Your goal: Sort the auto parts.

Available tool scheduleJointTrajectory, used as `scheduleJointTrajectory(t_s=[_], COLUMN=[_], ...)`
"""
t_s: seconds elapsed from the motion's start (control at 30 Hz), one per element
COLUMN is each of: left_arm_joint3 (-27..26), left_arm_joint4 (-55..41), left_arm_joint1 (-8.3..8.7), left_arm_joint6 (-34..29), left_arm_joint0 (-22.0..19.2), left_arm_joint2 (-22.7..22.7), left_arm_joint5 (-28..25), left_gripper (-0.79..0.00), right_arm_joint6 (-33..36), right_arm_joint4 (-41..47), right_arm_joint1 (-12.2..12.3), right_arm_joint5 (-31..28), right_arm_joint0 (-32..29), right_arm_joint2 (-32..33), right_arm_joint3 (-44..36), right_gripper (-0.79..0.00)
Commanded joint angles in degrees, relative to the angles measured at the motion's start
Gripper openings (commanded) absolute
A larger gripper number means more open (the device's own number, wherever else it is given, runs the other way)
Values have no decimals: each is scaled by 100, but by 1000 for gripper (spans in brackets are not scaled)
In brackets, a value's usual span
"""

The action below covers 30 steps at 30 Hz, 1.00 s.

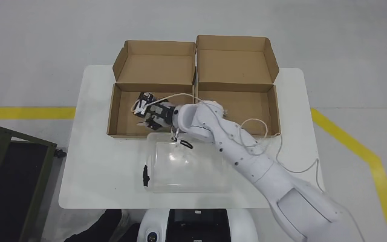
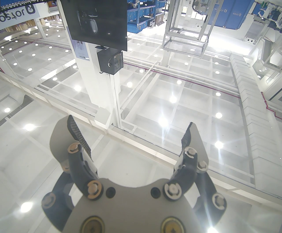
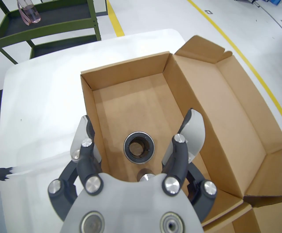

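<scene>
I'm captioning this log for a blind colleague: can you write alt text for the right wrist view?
The right gripper hangs open over an open cardboard box, with a dark ring-shaped part lying flat on the box floor, seen between its fingers. The box sits on a white table.

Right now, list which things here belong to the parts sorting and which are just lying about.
For the job: bearing ring inside the left cardboard box; right cardboard box beside it; clear bin nearer the robot.
Lying about: green cart; clear bottle on its top shelf; yellow floor line.
</scene>
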Motion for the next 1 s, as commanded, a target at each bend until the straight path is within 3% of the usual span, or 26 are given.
scheduleJointTrajectory(t_s=[0.0,0.23,0.5,0.97], left_arm_joint3=[0,0,0,0], left_arm_joint4=[0,0,0,0], left_arm_joint1=[0,0,0,0], left_arm_joint6=[0,0,0,0], left_arm_joint0=[0,0,0,0], left_arm_joint2=[0,0,0,0], left_arm_joint5=[0,0,0,0], left_gripper=[0,0,0,0], right_arm_joint6=[69,258,-53,-839], right_arm_joint4=[-53,-113,-294,-527], right_arm_joint1=[80,364,628,1058], right_arm_joint5=[-75,-552,-1271,-1863], right_arm_joint0=[-181,-854,-1555,-2910], right_arm_joint2=[167,828,1475,3006], right_arm_joint3=[-390,-1515,-2465,-3254], right_gripper=[-86,0,0,0])
